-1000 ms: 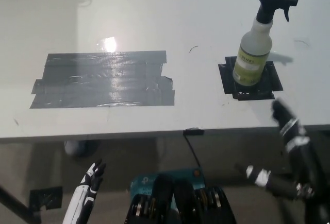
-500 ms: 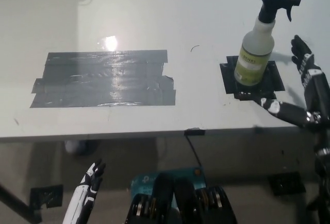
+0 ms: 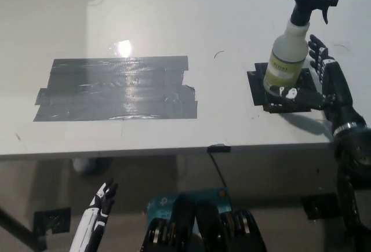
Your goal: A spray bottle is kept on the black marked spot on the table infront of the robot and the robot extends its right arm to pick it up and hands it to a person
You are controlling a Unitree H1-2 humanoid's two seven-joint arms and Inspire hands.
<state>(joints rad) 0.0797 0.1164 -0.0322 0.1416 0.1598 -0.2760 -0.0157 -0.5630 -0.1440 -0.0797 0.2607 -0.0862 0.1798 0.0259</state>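
— Right hand (image 3: 317, 81) first: where is it?

— Black, out over the table's (image 3: 174, 8) far right side, just beside the spray bottle (image 3: 288, 52). My fingers (image 3: 317, 52) stand spread behind the bottle's right flank, and the thumb reaches across low in front of its base. It is wide and cupped around the bottle, with nothing clamped in it. Whether the thumb tip actually touches the plastic, I cannot tell from this steep angle.

— And the bottle itself?

— It stands upright on the small black marked spot (image 3: 282, 88) near the table's right edge. The body is pale and translucent with a green label, and a black trigger head on top points toward picture right. Its base sits inside the dark square, with tape showing around it on the left and front.

— What else is on the table?

— One large patch of grey tape (image 3: 116, 88), several overlapping strips with a glare spot just above it, well apart from the bottle and to my left. A thin dark cable (image 3: 215, 162) hangs from the table's front edge near the middle.

— Your other hand?

— My white left hand (image 3: 101, 203) rests low at the lower left, below the table edge, holding nothing, its fingers slightly apart.
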